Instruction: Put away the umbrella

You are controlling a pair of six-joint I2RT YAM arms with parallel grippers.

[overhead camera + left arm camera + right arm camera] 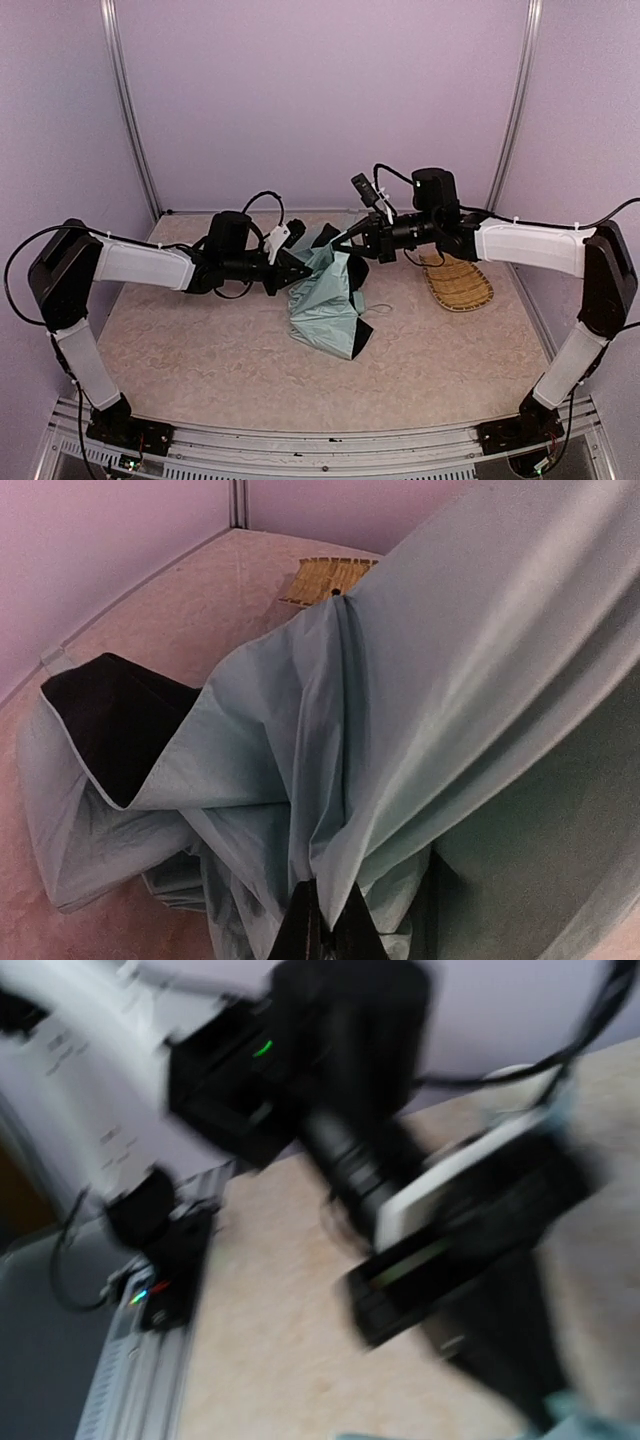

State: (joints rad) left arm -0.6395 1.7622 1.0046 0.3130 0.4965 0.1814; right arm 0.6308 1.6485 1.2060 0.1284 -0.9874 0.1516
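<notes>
The umbrella [328,300] lies crumpled in the middle of the table, pale mint-green fabric with black underside showing. My left gripper [297,272] reaches in from the left and is shut on a fold of its fabric. In the left wrist view the black fingers [300,935] pinch that fold of the umbrella [420,710] at my left gripper [331,905]. My right gripper [343,240] comes in from the right, shut, its tips at the raised upper edge of the fabric. Whether it pinches cloth I cannot tell. The right wrist view is blurred and shows only a sliver of the umbrella [590,1422].
A woven straw tray [458,283] lies at the back right, under the right arm, and appears behind the fabric as the tray [325,578]. The left arm [400,1190] fills the right wrist view. Purple walls enclose the table.
</notes>
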